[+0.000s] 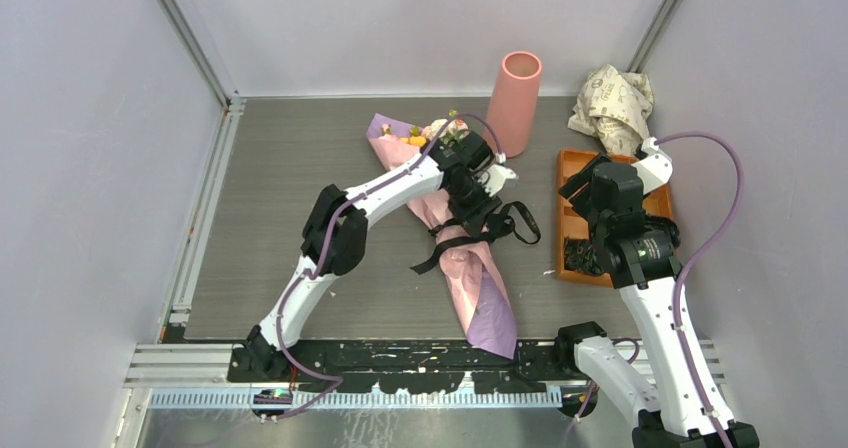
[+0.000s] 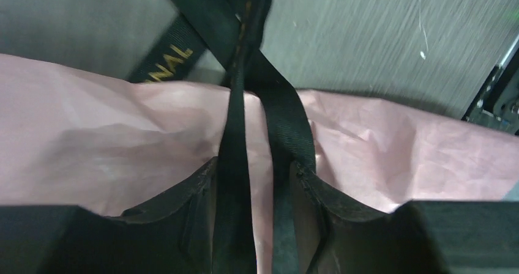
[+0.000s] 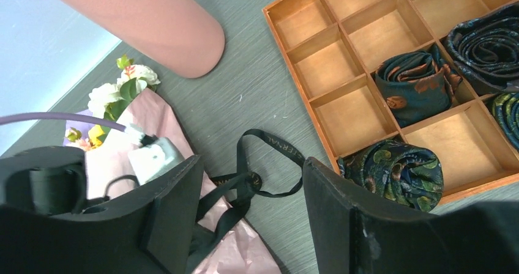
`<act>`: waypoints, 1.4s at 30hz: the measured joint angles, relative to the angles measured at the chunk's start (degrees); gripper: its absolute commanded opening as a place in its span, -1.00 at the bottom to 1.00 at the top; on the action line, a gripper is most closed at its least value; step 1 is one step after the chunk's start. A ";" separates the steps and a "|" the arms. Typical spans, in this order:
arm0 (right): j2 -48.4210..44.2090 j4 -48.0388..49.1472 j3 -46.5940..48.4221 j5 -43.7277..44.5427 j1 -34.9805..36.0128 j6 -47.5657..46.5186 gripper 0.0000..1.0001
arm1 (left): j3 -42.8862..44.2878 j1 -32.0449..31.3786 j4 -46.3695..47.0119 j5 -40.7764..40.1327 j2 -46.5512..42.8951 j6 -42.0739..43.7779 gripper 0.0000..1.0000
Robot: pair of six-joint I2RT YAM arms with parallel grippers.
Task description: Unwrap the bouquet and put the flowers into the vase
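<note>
Straddling the black ribbon [image 2: 235, 133], the left gripper [image 2: 254, 170] stands partly open. Two strands run through the gap between its fingers with pink paper showing between them, so nothing looks clamped. The bouquet [image 1: 470, 268] lies flat directly beneath this tool, its narrow tail pointing back toward the arm's base and the flowers [image 1: 430, 133] behind the gripper. The vase [image 1: 515, 98] stands upright farther out and to the tool's right, close to the blooms. The right gripper [image 3: 251, 164] hangs partly open and empty off to the left tool's right, beside the orange tray [image 3: 277, 38].

Closing from this stance could pinch the wrapping paper along with the ribbon, and a pull would then drag or tear the cone instead of loosening the tie. Nothing pins the bouquet down, so any tug may slide the whole bundle, and the flower heads could sweep into the vase and tip it. Pulling the wrong strand would likely tighten the knot. The loose ribbon loop trailing to the tool's right might also snag on the idle right gripper.
</note>
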 measured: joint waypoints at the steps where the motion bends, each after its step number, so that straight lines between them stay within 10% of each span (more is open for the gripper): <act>1: 0.00 0.02 -0.02 -0.15 0.00 0.02 0.31 | -1.66 -0.42 -0.11 0.17 0.00 -0.07 -0.12; 11: -0.02 0.20 -1.40 -2.05 0.00 0.11 0.26 | -3.10 -2.99 0.22 0.33 0.00 -1.79 -0.83; 24: 7.91 4.09 -5.07 -14.01 0.00 -0.50 0.25 | -32.00 -2.82 14.19 -13.40 -24.90 -10.56 -0.86; 42: 30.05 14.14 -7.39 -27.02 13.14 -1.22 0.21 | -42.75 -0.42 19.21 -23.80 -43.04 -15.30 -0.84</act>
